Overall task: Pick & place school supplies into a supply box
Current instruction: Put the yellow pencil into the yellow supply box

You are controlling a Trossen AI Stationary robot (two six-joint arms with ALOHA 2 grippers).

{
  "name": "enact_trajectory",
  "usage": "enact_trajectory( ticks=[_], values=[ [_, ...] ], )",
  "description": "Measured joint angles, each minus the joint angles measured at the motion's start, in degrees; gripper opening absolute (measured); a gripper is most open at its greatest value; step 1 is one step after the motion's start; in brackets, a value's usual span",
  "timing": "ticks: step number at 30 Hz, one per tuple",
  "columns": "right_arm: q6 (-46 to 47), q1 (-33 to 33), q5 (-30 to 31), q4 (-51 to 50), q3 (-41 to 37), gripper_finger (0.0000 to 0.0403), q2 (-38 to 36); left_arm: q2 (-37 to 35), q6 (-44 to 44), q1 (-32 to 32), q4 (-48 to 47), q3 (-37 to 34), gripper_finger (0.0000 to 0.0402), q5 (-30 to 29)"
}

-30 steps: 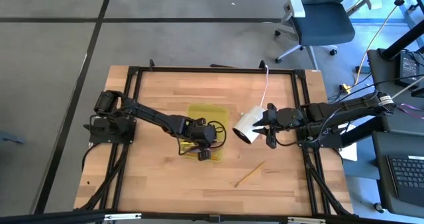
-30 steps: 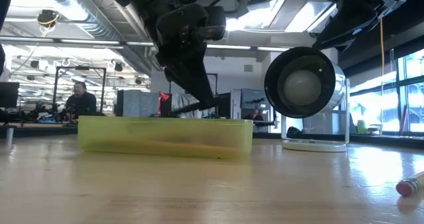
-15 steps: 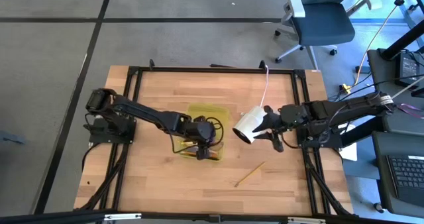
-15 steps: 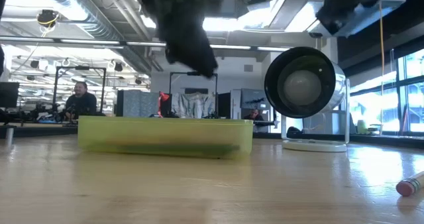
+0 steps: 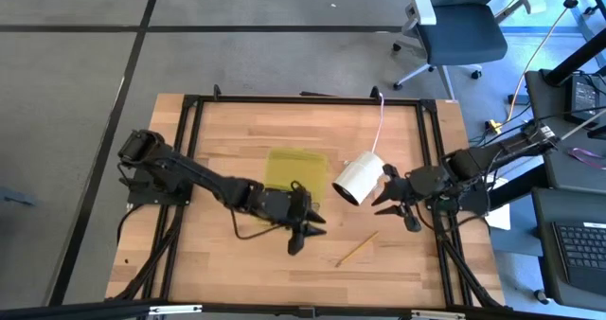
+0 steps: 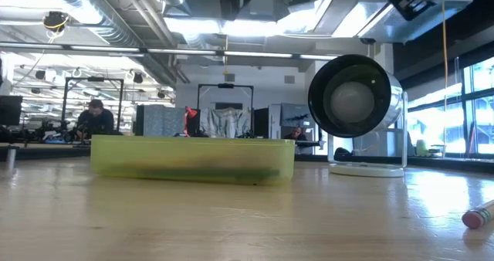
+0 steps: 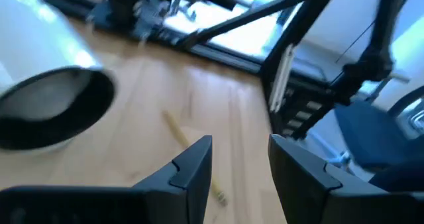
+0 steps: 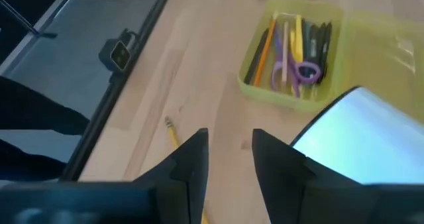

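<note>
We see our left gripper [image 5: 305,233] just off the box's near corner, over bare table, its two fingers [image 7: 192,168] spread with nothing between them. In the left wrist view one yellow pencil [image 7: 177,130] lies on the wood ahead of those fingers, and the white cylinder [image 7: 46,78] sits off to one side.

Our right gripper [image 5: 398,207] hangs just beside the cylinder [image 5: 358,178], on the side away from the box. Its two fingers [image 8: 189,159] stand a little apart and pinch nothing. The pencil [image 8: 171,132] shows past them on the table.

Between the two grippers, toward the table's near edge, lies that single pencil [image 5: 357,248], apart from both. The low view catches only its eraser end [image 6: 478,214] at the right edge.

The box [image 5: 294,164] rests near the middle of the table [image 5: 227,131], with the cylinder just beside it. We count one box, one cylinder and one loose pencil. The right wrist view looks into the box [image 8: 255,85]: one pair of purple scissors [image 8: 296,70] lies among the pens [image 8: 319,40], with roughly two orange, two yellow and several dark ones; we cannot count them exactly. In the low view the box [image 6: 193,159] stands flat, dark shapes showing dimly through its wall, and the cylinder [image 6: 356,99] faces us end-on. One cord [image 5: 382,121] runs from the cylinder toward the far edge.

Two people sit far behind the table.
</note>
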Motion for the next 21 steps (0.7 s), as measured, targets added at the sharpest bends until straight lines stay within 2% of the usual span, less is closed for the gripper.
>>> enact_trajectory(
  ticks=[10,16,21],
  values=[
    [9.1,12.1,8.2,0.0,0.0,0.0121,1.9,5.1,-2.3,-6.2,4.6,0.0,0.0141,-7.1],
    [11.8,17.9,9.8,0.3,0.0,0.0121,9.7,8.3,-0.8,-8.7,7.4,0.0,0.0139,-8.7],
    [11.9,19.6,9.8,7.2,0.0,0.0121,18.0,9.8,-2.1,-10.2,8.0,0.0,0.0141,-9.7]
  ],
)
